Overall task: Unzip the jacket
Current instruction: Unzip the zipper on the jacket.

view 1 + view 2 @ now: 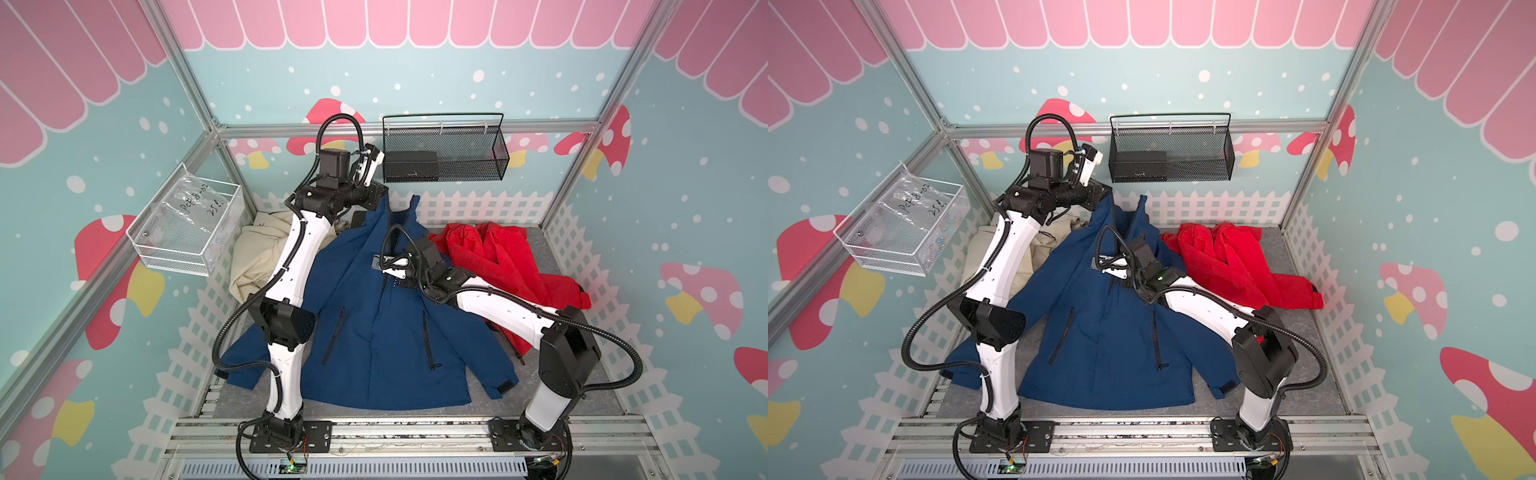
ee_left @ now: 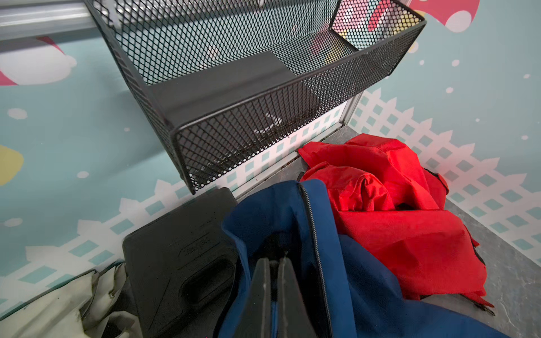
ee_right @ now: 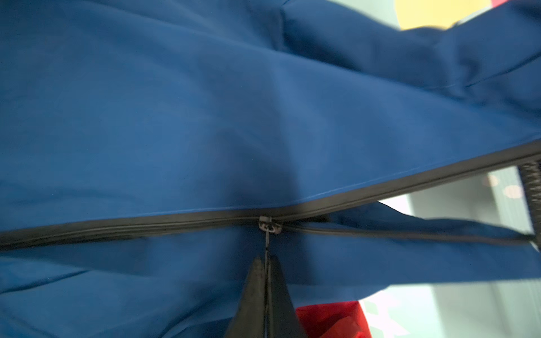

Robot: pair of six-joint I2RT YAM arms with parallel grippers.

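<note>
Blue jacket (image 1: pixel 365 353) collar (image 2: pixel 263 216) was gripped by the left end effector (image 2: pixel 273 263); the zipper pull (image 3: pixel 267 245) was pinched in the right end effector (image 3: pixel 266 263), shut zipper (image 3: pixel 117 231) stretched toward the hem (image 1: pixel 386 405).

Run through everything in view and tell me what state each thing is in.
blue jacket, lying front up, collar end lifted
zipper, parted on the collar side of the slider, closed beyond
left tool, shut on the blue jacket's collar
right tool, shut on the zipper pull
red jacket, crumpled
cream garment, bunched up
black mesh basket, holds a black box
white wire basket, holds a clear bag
</note>
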